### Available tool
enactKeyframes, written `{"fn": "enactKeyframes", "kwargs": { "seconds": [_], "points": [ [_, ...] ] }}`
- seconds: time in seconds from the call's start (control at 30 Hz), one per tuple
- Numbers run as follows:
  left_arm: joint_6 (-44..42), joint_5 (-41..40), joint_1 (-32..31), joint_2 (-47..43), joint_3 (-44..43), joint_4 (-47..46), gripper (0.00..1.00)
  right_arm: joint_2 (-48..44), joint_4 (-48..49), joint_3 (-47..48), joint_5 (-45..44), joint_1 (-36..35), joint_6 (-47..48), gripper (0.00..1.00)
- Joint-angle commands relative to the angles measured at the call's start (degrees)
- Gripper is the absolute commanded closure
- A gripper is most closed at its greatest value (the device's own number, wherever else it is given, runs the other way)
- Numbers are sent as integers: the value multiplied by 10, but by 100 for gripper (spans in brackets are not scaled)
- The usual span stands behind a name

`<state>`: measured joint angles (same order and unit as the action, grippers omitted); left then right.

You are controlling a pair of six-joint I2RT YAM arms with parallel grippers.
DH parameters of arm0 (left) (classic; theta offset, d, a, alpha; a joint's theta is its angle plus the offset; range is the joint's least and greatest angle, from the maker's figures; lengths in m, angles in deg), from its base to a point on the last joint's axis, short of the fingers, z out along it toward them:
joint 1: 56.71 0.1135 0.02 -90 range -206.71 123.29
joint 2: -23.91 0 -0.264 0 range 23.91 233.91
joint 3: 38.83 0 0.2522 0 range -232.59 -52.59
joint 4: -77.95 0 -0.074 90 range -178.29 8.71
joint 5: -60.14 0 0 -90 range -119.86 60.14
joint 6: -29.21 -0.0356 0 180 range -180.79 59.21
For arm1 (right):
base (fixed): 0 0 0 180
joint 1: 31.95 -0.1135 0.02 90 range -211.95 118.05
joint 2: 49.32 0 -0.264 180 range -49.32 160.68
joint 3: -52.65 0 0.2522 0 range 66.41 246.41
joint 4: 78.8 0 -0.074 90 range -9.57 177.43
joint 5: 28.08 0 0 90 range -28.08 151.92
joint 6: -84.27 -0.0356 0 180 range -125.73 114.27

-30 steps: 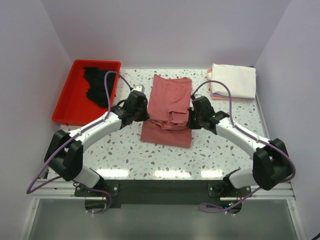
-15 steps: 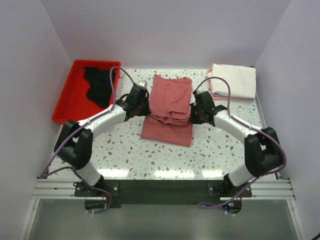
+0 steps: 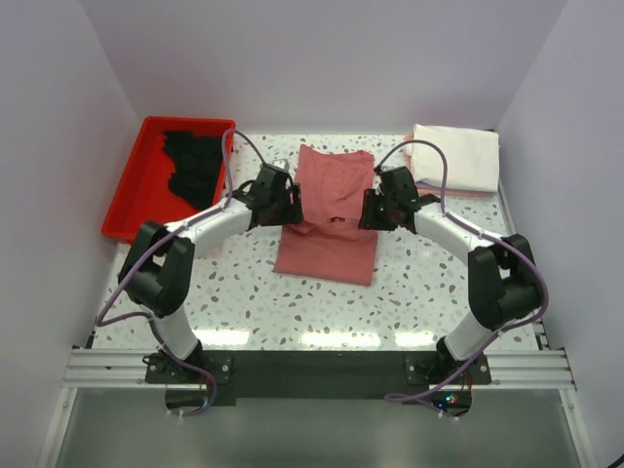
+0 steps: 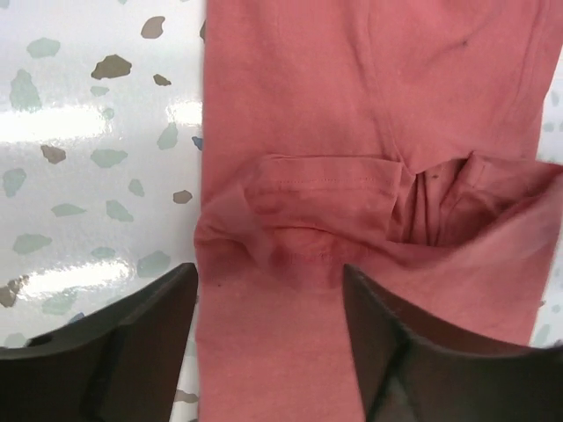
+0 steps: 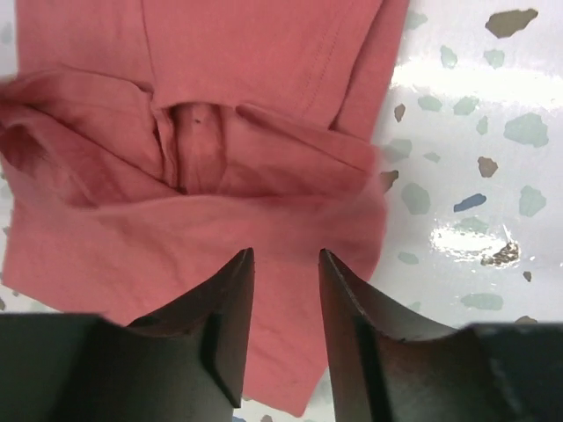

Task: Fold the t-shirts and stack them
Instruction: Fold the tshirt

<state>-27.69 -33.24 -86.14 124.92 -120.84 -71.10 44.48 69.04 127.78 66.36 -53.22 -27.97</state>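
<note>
Left wrist: left gripper (image 4: 268, 294) jaws spread wide, pinching nothing; rose shirt (image 4: 352, 88) lies under the gap, its bunched fold just ahead of the fingertips
Right wrist: right gripper (image 5: 283, 264) jaws apart with a narrower gap, nothing clamped; the shirt's right edge lies below them, cloth there blurred
Contact: cannot tell whether either set of fingertips touches the cloth
Rose shirt: flat at mid-table, partly folded, with a rumpled ridge across its middle between the two grippers
Left gripper place: at the shirt's left edge, level with the ridge
Right gripper place: at the shirt's right edge, level with the ridge
Table (image 3: 244, 292): white speckled terrazzo top, glossy with light glare
Tray (image 3: 122, 214): red, well left of the rose shirt, holding a black shirt (image 3: 190, 166)
Stack: folded white shirt (image 3: 453, 156) on a pinkish one (image 3: 429, 188), right of the rose shirt at the far corner
Room: plain pale lilac walls on three sides
Change: a second ago both jaws were closed on the fold; now both stand apart and the fold lies dropped on the shirt
Change, arms: elbows have swung in toward the shirt; the grippers sit slightly farther up it
</note>
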Motion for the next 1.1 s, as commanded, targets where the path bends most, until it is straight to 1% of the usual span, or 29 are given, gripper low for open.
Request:
{"fn": "enactKeyframes", "kwargs": {
  "seconds": [0.0,0.03,0.07,0.1,0.13,0.17,0.2,0.23,0.27,0.3,0.4,0.6,0.7,0.73,0.77,0.8,0.87,0.97,1.03,1.07],
  "points": [
    [-7,0,5,-33,-22,-16,25,-14,6,32,16,4,16,55],
    [-6,-1,5,-48,-15,-15,18,-19,4,31,17,4,18,47],
    [-4,-3,5,-58,-11,-15,2,-31,-1,30,16,4,19,42],
    [0,-5,5,-67,-1,-16,0,-37,-2,25,17,4,19,36],
    [2,-7,5,-86,5,-16,0,-44,-4,21,19,4,21,21],
    [3,-8,5,-96,11,-16,0,-57,-3,16,33,3,23,3],
    [7,-11,5,-106,25,-16,0,-63,-2,6,42,4,29,1],
    [10,-13,5,-126,32,-17,0,-69,-2,3,50,3,30,1],
    [14,-15,5,-136,41,-17,0,-77,2,-2,84,3,31,1],
    [20,-14,5,-147,50,-23,0,-81,5,-11,100,3,32,1],
    [28,-11,5,-186,92,-30,0,-100,13,-37,132,4,30,1],
    [35,-1,5,-237,159,-19,0,-158,22,-97,122,3,26,1],
    [35,27,5,-259,202,-30,0,-220,37,-133,82,3,14,1],
    [35,31,4,-266,211,-34,0,-260,47,-142,49,3,13,1],
    [36,31,4,-269,220,-37,0,-279,51,-150,30,4,10,1],
    [36,52,4,-270,237,-44,0,-300,54,-168,16,4,3,1],
    [42,64,4,-270,251,-58,0,-347,57,-195,-30,3,-10,1],
    [44,83,4,-255,275,-77,0,-380,56,-222,-72,4,-36,1],
    [44,87,4,-237,281,-77,3,-383,51,-240,-79,4,-38,1],
    [43,93,4,-231,281,-77,7,-381,47,-243,-82,3,-38,1]
  ]
}}
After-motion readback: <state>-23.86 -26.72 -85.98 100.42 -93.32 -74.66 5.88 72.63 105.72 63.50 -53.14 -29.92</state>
